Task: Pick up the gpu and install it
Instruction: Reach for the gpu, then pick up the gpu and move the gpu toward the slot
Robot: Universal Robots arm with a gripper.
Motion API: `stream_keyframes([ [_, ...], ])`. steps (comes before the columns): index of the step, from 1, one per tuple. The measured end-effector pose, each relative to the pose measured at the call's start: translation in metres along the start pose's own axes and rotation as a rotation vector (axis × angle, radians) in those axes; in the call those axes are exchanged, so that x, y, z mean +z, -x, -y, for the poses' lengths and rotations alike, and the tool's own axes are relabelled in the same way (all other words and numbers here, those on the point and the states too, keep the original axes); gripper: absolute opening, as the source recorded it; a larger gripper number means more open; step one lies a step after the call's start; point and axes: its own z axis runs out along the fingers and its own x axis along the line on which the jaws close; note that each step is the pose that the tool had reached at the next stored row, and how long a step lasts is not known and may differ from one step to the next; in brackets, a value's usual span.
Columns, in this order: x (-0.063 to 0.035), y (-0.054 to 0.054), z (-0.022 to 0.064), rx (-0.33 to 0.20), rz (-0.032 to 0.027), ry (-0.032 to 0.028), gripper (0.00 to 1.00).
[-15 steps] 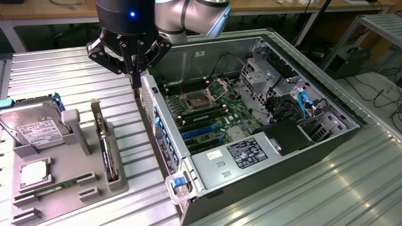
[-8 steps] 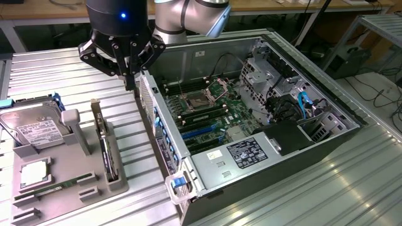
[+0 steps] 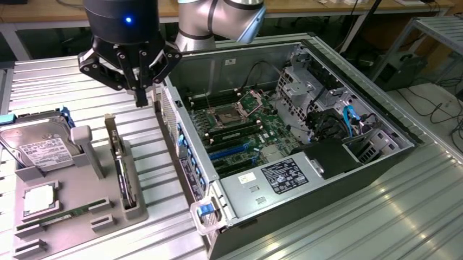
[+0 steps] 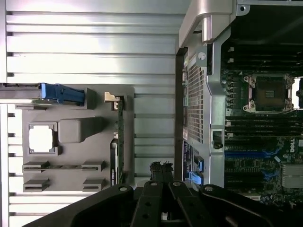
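Exterior view, upper left: my gripper [image 3: 142,100] hangs pinched together, empty, so descending could ram the gpu [image 3: 121,162].

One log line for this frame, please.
thin dark circuit card with pale metal bracket: on edge in grey holder tray, untouched | pincer: shut, empty, hovering between tray and open dark computer case
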Motion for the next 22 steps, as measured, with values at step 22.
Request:
stream_keyframes([
  [22, -0.0014, -0.075, 0.0083, -0.003, -0.0001, 0.0001, 0.11],
])
